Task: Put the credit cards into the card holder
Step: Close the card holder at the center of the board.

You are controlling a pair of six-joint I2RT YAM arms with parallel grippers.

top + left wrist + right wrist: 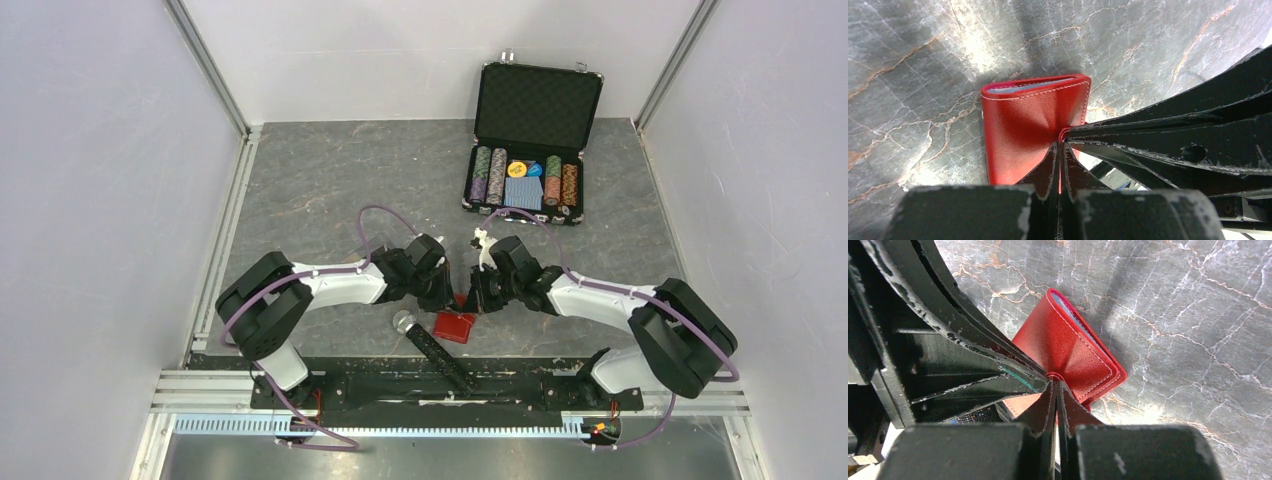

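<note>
Red leather-like card holder (455, 326) sits at the middle of the near edge of the counter (330, 180), between the two arms, folded shut with blue-grey sleeve edges showing along its open side. The left pincer (1059, 150) is closed, and a sliver of red runs between its tips, so it appears to pinch the cover near the fold. The right pincer (1055, 387) is likewise closed on the same small patch of cover, its tips meeting the left one's almost point to point. No credit cards show in any view, so I cannot tell whether they are inside already or elsewhere. The risk, as I judge it, lies in two grips crowded on one spot. If the arms pull unevenly, the thin cover may slip from one pincer and snap shut, or the fingers may knock each other. A dropped holder could also slide off the near edge. The poker-chip case (537, 105) stands well apart by the far edge.
</note>
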